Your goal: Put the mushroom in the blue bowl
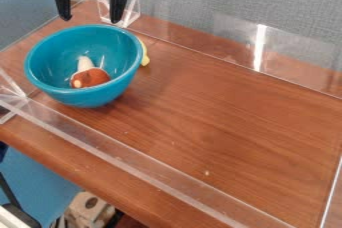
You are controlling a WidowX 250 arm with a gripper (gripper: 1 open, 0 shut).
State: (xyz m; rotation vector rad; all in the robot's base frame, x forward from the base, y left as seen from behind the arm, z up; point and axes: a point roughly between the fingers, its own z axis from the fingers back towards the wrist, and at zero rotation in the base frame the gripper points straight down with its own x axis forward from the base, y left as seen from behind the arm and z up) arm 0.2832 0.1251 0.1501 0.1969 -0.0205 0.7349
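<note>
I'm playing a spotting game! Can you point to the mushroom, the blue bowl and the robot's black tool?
Mushroom [91, 77]: camera view, its reddish-brown cap.
Blue bowl [112, 93]: camera view, its outer wall.
Black tool [94, 16]: camera view, midway between its fingertips.

Bright streak of glare upper right, grainy low-resolution view

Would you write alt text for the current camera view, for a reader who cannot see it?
A mushroom lies inside a blue bowl on a brown wooden table. Above the bowl, a dark, open gripper hangs, holding nothing.
</note>
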